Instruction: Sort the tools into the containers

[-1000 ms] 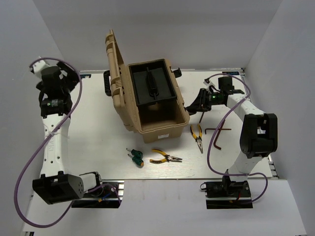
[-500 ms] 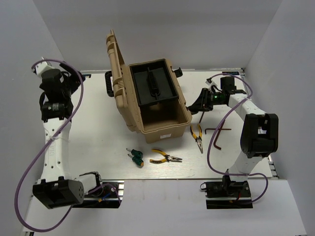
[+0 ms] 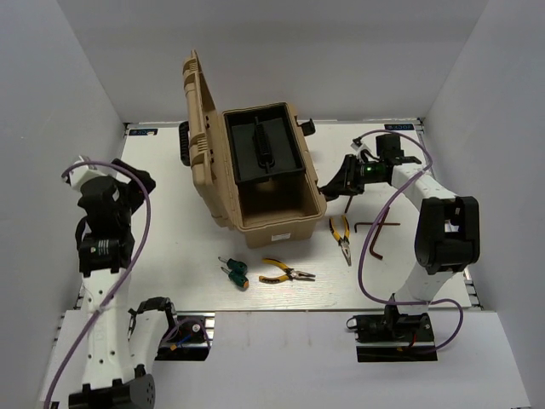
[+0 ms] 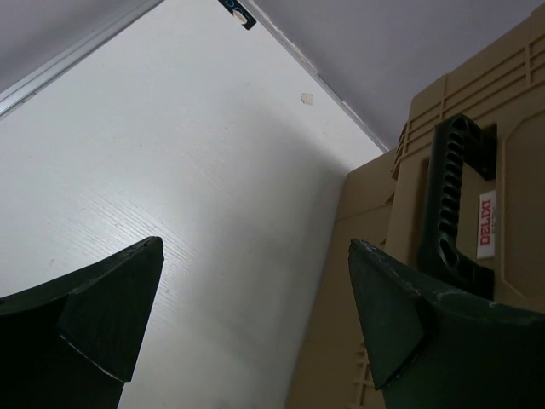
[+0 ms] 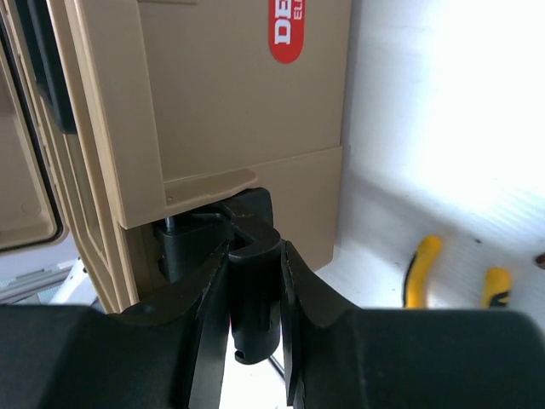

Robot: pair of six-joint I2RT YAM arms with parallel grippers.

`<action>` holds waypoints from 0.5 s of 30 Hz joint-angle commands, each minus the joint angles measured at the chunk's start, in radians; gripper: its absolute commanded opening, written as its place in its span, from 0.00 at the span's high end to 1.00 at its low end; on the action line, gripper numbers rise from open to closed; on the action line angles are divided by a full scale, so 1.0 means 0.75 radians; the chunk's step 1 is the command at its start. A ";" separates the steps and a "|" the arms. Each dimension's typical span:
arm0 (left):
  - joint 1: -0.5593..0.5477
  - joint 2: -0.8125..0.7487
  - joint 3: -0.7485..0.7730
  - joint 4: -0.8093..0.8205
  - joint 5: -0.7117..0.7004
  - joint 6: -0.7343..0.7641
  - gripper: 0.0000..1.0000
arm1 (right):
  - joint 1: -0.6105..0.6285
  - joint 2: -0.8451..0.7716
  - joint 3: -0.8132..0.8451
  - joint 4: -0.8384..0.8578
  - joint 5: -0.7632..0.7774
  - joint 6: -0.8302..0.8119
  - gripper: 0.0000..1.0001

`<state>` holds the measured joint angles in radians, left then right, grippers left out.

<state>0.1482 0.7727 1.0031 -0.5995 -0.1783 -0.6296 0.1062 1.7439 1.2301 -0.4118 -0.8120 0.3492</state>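
Tan toolbox [image 3: 281, 228] carries a red label [image 4: 487, 217] reading DELIXI; yellow-and-black pliers [image 3: 286, 273], green screwdrivers [image 3: 232, 270] and dark hex keys [image 3: 375, 240] lie on the white tabletop [image 3: 170, 221] beside it, white walls [image 3: 298, 51] around; left fingers [image 4: 102, 315] wide, empty; right fingers [image 5: 213, 315] clamped on its black latch [image 5: 254, 281].

Left hand [image 4: 255, 249] wide, right [image 5: 255, 260] seemingly clamped.

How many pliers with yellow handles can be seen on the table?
2. One pliers lies before the toolbox, right of the screwdrivers; the other pliers lies right of the toolbox, near the hex keys. More may be hidden inside the toolbox.
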 commanded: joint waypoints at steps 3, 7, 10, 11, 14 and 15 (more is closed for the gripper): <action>-0.005 -0.077 0.004 -0.162 -0.083 -0.048 0.00 | 0.102 0.008 -0.020 0.027 -0.093 0.042 1.00; -0.005 -0.118 0.004 -0.211 -0.071 -0.075 0.00 | 0.138 0.033 -0.006 0.021 -0.089 0.037 1.00; -0.005 -0.147 0.004 -0.240 -0.057 -0.089 0.00 | 0.167 0.049 0.008 0.025 -0.091 0.042 1.00; -0.005 -0.147 0.018 -0.272 -0.057 -0.089 0.00 | 0.175 0.053 0.010 0.025 -0.089 0.040 1.00; -0.005 -0.161 0.063 -0.315 -0.057 -0.089 0.00 | 0.204 0.072 0.023 0.015 -0.081 0.031 1.00; -0.017 -0.161 0.076 -0.344 -0.057 -0.089 0.00 | 0.204 0.082 0.031 0.005 -0.081 0.029 1.00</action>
<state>0.1459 0.6674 1.0096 -0.7967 -0.2214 -0.6876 0.2043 1.7607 1.2354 -0.4091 -0.8230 0.3882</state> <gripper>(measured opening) 0.994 0.306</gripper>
